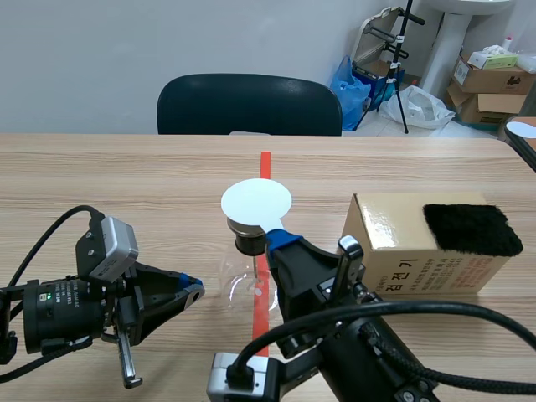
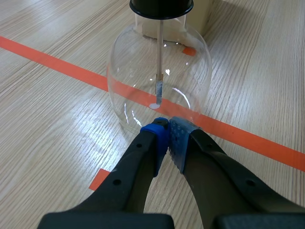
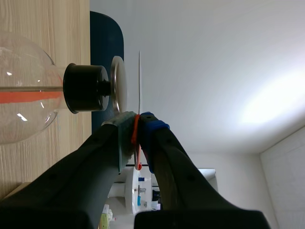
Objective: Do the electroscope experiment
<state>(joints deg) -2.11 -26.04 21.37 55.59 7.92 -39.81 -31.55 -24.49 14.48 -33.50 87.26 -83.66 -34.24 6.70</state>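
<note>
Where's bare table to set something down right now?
Free: the light wooden table's far-left stretch, beyond the left end effector; also the far strip between the thin white disc and the black chair. Crowded: the middle front, where the clear glass flask, right end effector and tan cardboard box cluster.

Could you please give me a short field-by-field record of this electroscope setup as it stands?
electroscope: glass flask with black stopper, upright on the orange-red tape line
white disc: held flat above the metal top plate, a gap between them
right gripper: shut on the white disc's tab
left gripper: shut on nothing, beside the flask's base
box: right of the flask, black cloth on top
</note>
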